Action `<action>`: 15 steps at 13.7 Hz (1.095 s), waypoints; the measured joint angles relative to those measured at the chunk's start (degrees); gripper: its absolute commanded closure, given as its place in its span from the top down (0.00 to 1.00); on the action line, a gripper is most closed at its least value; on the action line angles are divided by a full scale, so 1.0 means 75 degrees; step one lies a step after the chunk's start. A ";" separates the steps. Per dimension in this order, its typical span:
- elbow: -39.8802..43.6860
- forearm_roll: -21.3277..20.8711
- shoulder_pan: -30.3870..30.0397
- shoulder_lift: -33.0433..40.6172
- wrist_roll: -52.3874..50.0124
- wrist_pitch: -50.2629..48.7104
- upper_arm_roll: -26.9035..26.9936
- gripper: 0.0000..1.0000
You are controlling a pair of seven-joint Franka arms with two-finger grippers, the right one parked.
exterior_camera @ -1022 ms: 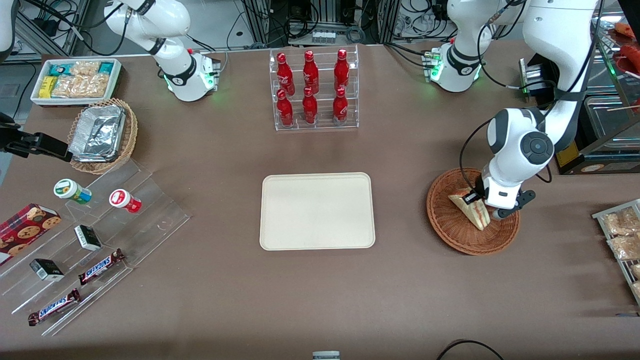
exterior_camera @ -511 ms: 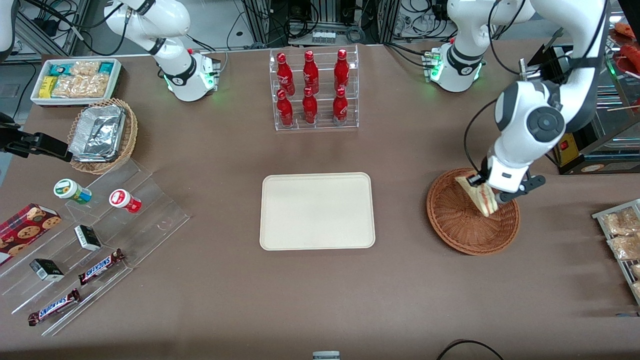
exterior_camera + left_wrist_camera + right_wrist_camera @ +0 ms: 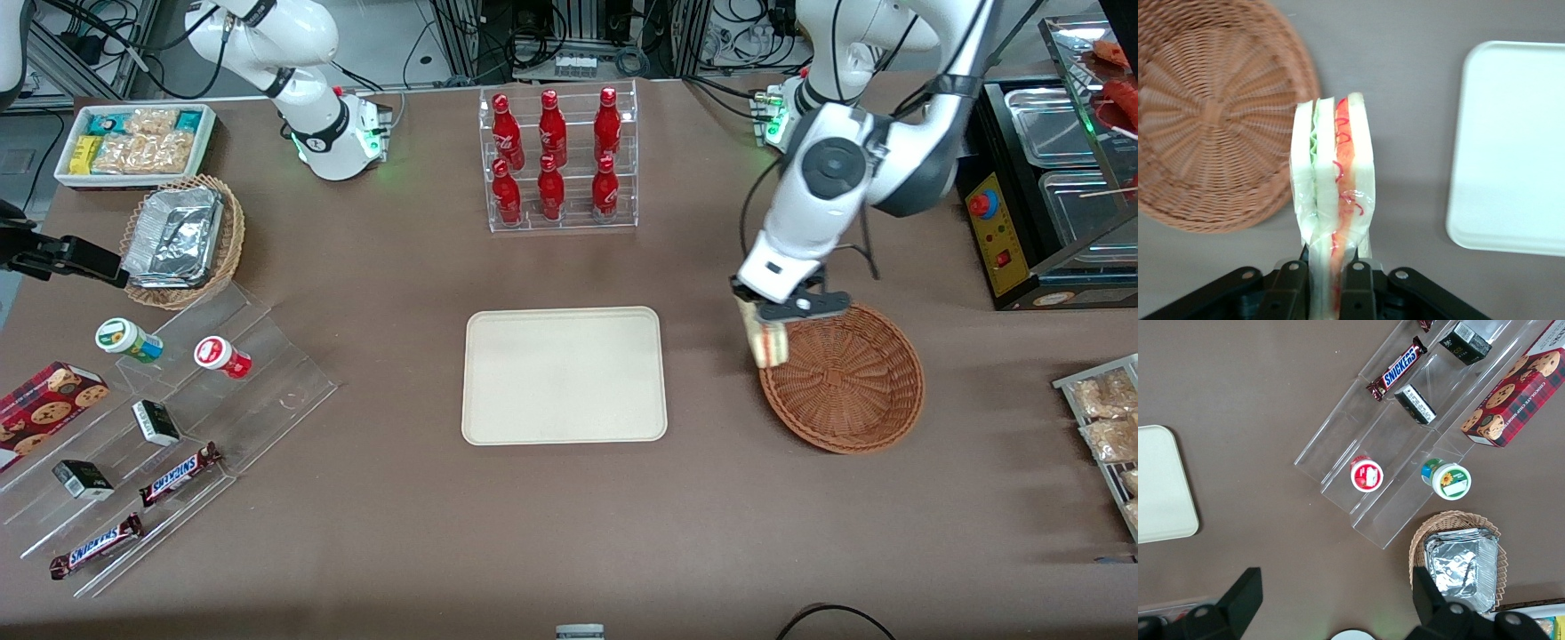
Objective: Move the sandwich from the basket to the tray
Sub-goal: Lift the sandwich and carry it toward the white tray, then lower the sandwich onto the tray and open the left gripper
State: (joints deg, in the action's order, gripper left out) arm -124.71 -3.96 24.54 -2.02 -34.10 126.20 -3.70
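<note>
My left gripper (image 3: 775, 313) is shut on the sandwich (image 3: 768, 341), a pale wrapped wedge with red and green filling, and holds it in the air above the basket's rim on the side toward the tray. In the left wrist view the sandwich (image 3: 1332, 193) stands out from between the black fingers (image 3: 1287, 290), with the table below it. The round reddish-brown wicker basket (image 3: 845, 382) (image 3: 1205, 113) holds nothing. The cream tray (image 3: 564, 374) (image 3: 1511, 147) lies bare at the table's middle, a short gap from the basket.
An acrylic rack of red bottles (image 3: 557, 160) stands farther from the front camera than the tray. A tan basket of foil containers (image 3: 180, 240), a white snack bin (image 3: 133, 142) and a stepped acrylic stand with snacks (image 3: 160, 427) lie toward the parked arm's end. Bagged snacks (image 3: 1102, 418) sit at the working arm's end.
The gripper has lifted the sandwich out of the basket and carried it sideways toward the tray, from over the basket's middle to over its rim.
</note>
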 measured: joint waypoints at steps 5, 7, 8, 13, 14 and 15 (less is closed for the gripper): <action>0.1817 0.0144 0.1063 -0.1347 -0.0763 -0.0602 -0.0011 0.00; 0.2633 0.0206 0.1397 -0.2080 -0.1051 -0.0625 -0.0017 0.00; 0.2999 0.0213 0.1526 -0.2445 -0.1101 -0.0627 -0.0018 0.00; 0.4334 0.0388 0.1804 -0.3975 -0.1036 -0.0634 -0.0109 0.00; 0.4517 0.0437 0.1810 -0.4188 -0.0874 -0.0636 -0.0122 0.00; 0.4648 0.0519 0.1810 -0.4351 -0.0685 -0.0637 -0.0129 0.00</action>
State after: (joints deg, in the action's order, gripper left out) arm -89.85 -0.08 38.12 -34.65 -39.23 121.43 -4.66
